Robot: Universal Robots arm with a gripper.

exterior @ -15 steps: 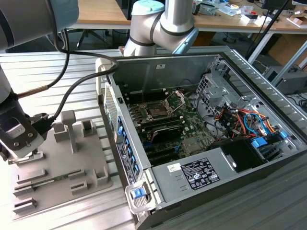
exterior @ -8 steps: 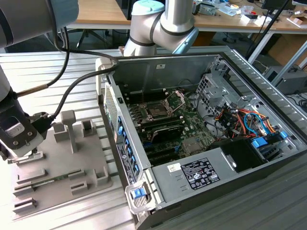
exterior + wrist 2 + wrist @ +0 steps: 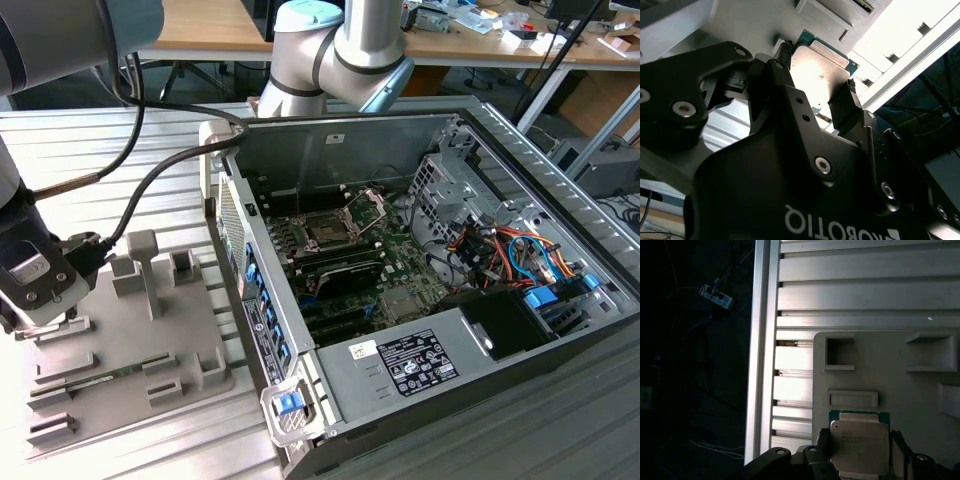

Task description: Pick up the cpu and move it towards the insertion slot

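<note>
The cpu (image 3: 860, 440), a small square chip with a pale silvery top and a green rim, lies low on the grey tray (image 3: 900, 385) near the tray's edge. My gripper (image 3: 860, 442) sits around it, one black finger against each of two opposite edges, shut on the chip. In the second wrist view the cpu (image 3: 820, 67) shows bright between the fingertips (image 3: 852, 90). In the exterior view my gripper (image 3: 45, 322) is down at the left end of the tray (image 3: 130, 350). The insertion slot (image 3: 330, 228) is far off to the exterior view's right, inside the open computer case, its bracket raised.
The open computer case (image 3: 420, 130) has tall metal walls between the tray and the green board (image 3: 400, 290). Upright grey blocks (image 3: 145, 265) stand on the tray. Black cables (image 3: 160, 175) run from the arm (image 3: 340, 50) to the gripper. The slatted metal table (image 3: 865, 295) ends close beside the tray.
</note>
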